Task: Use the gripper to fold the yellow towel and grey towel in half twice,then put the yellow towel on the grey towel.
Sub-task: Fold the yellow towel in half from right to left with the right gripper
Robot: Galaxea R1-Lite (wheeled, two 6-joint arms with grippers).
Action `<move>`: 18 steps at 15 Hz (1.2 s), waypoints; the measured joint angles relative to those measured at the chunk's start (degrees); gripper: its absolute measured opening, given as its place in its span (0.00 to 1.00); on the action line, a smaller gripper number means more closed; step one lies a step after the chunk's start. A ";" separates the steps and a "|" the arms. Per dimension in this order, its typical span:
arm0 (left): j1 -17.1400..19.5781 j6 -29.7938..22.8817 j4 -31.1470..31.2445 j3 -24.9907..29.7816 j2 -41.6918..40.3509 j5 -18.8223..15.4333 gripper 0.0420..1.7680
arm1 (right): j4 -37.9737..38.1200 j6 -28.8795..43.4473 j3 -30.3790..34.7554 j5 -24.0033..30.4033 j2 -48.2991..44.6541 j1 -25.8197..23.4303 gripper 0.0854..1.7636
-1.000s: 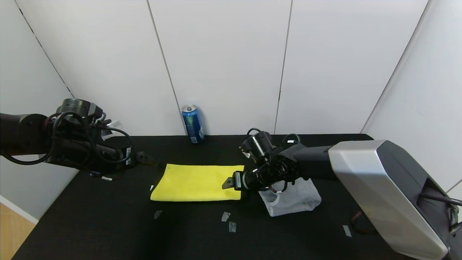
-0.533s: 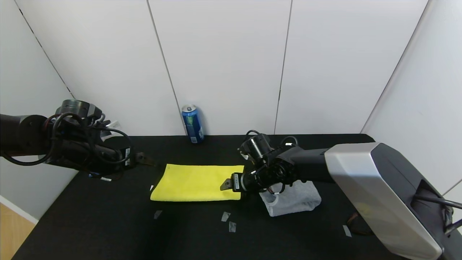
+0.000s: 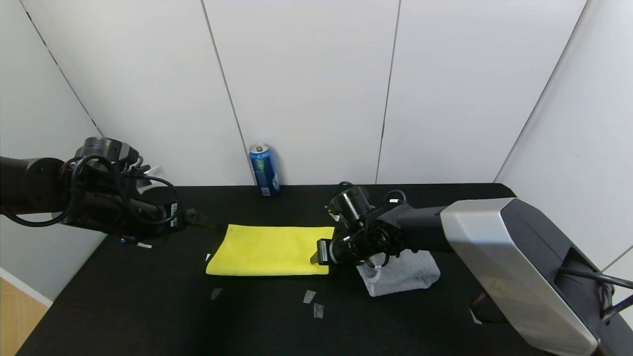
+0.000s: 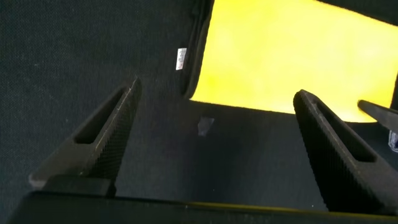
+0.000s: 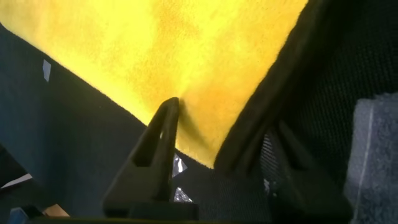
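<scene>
Since before, right end effector [image 3: 316, 257] has narrowed, pinching the yellow towel [image 3: 269, 249] corner edge.

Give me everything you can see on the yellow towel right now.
The yellow towel lies flat on the black table as a wide rectangle, apparently already folded once. It looks like fluffy microfibre, bright yellow with a dark edge trim and a small white tag at the end toward the left arm. The right gripper is at the near corner of its other end, with one finger on top of the pile and the other at the trimmed edge. The left gripper hovers open just off the opposite far corner, not touching it.
</scene>
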 joint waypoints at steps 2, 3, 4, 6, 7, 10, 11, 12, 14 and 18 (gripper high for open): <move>0.00 0.00 -0.02 0.00 0.00 -0.02 0.97 | 0.00 -0.02 0.07 -0.02 0.09 0.02 0.10; 0.00 0.00 -0.07 0.00 0.02 -0.02 0.97 | -0.02 0.01 0.10 -0.05 0.11 0.02 0.04; 0.00 0.00 -0.10 0.00 0.02 -0.02 0.97 | 0.00 0.01 0.10 -0.02 0.11 0.02 0.04; 0.00 0.00 -0.10 0.00 0.02 -0.02 0.97 | 0.00 0.01 0.10 -0.02 0.11 0.02 0.04; 0.00 0.00 -0.10 0.00 0.02 -0.02 0.97 | 0.00 0.01 0.10 -0.02 0.11 0.02 0.04; 0.00 0.00 -0.10 0.00 0.02 -0.02 0.97 | 0.00 0.01 0.10 -0.02 0.11 0.02 0.04; 0.00 0.00 -0.10 0.00 0.02 -0.02 0.97 | 0.00 0.01 0.10 -0.02 0.11 0.02 0.04; 0.00 0.00 -0.10 0.00 0.02 -0.02 0.97 | 0.00 0.01 0.10 -0.02 0.11 0.02 0.04; 0.00 0.00 -0.10 0.00 0.02 -0.02 0.97 | -0.02 0.00 0.10 -0.05 0.11 0.02 0.04; 0.00 0.00 -0.10 0.00 0.02 -0.02 0.97 | -0.02 0.00 0.10 -0.05 0.11 0.02 0.04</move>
